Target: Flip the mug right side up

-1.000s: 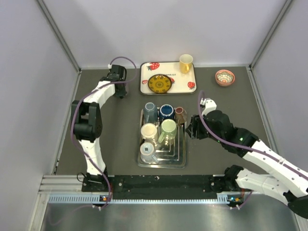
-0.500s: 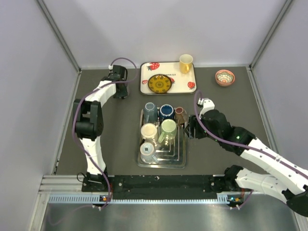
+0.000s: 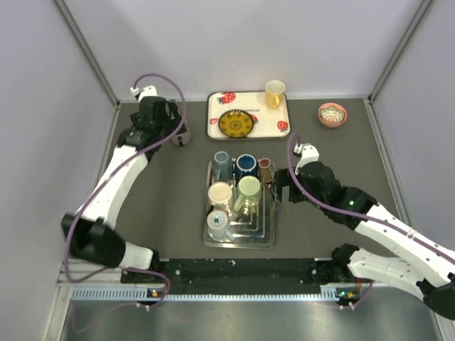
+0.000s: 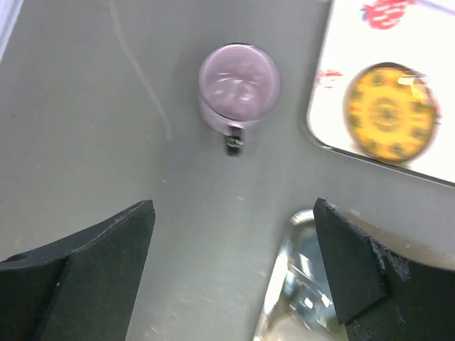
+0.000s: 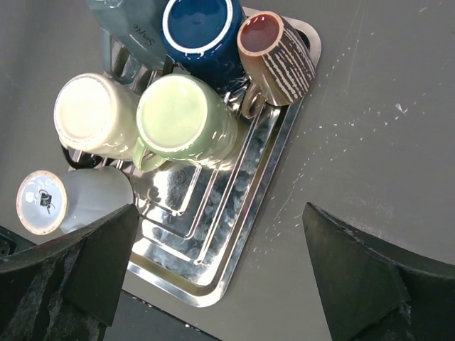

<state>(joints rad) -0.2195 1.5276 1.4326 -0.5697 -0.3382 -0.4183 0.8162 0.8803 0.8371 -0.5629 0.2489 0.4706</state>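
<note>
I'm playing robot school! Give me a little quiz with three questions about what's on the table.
1. True or false: the left gripper has its jaws shut on the purple mug.
2. How many mugs sit in the metal rack? A) four B) six C) eight
3. Fill in the blank: the yellow mug stands on the strawberry-printed ____.

Key: 1 false, the jaws are open and apart from the mug. 2 B. 3 tray.
</note>
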